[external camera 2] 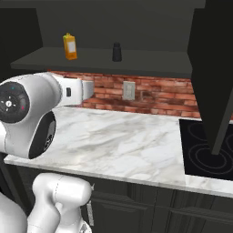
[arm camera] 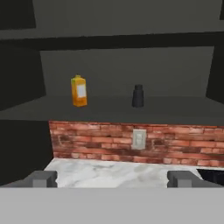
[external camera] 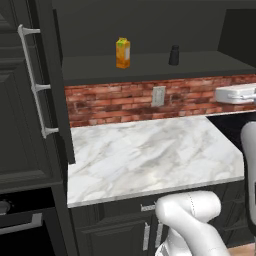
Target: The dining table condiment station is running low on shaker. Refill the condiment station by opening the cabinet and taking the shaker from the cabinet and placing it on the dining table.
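cabinet [arm camera: 127,109] doors swung wide, shelf front unobstructed; carton [arm camera: 79,91] well apart from shaker [arm camera: 138,96]

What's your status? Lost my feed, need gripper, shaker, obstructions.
Gripper open, empty, facing the open dark wall cabinet. Small black cylindrical shaker upright on the shelf, untouched. Orange-yellow carton stands apart to its left, nothing in front.
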Controlling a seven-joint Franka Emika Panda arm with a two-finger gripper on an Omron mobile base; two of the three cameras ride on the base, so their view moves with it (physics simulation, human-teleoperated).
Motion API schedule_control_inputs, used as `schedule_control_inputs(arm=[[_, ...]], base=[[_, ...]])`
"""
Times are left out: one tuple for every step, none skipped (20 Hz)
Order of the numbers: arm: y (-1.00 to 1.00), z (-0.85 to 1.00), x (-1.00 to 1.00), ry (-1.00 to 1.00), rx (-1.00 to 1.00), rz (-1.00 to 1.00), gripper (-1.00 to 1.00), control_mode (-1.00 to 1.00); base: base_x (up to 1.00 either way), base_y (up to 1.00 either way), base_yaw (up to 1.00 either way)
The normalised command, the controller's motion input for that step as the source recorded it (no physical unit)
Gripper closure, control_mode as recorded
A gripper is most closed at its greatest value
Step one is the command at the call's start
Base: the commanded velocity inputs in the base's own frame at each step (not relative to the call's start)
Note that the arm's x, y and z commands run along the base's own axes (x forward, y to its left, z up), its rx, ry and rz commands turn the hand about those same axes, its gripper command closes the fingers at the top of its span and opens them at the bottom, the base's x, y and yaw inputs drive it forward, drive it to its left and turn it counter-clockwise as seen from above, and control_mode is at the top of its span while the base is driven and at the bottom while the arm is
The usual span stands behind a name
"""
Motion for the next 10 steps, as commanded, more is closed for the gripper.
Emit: schedule_control_inputs(arm=[[0.0,0.0,0.58,-0.13,-0.01,-0.15,-1.0,-1.0],[0.0,0.0,0.51,-0.1,0.0,-0.12,-1.0,-1.0],[-0.01,0.0,0.39,-0.07,0.0,-0.09,-1.0,-1.0],[-0.15,0.0,0.29,-0.04,0.0,-0.06,-1.0,-1.0],[-0.27,0.0,0.16,-0.02,0.0,-0.01,-1.0,-1.0],[-0.3,0.0,0.14,-0.01,0.0,0.0,-1.0,-1.0],[-0.29,0.0,0.15,-0.01,0.0,0.0,-1.0,-1.0],[-0.28,0.0,0.14,-0.01,0.0,0.0,-1.0,-1.0],[-0.28,0.0,0.13,-0.01,0.0,0.0,-1.0,-1.0],[-0.27,0.0,0.13,-0.02,0.0,0.0,-1.0,-1.0]], base=[[0.0,0.0,0.0],[0.0,0.0,0.0],[0.0,0.0,0.0],[0.0,0.0,0.0],[0.0,0.0,0.0],[0.0,0.0,0.0],[0.0,0.0,0.0],[0.0,0.0,0.0],[0.0,0.0,0.0],[0.0,0.0,0.0]])
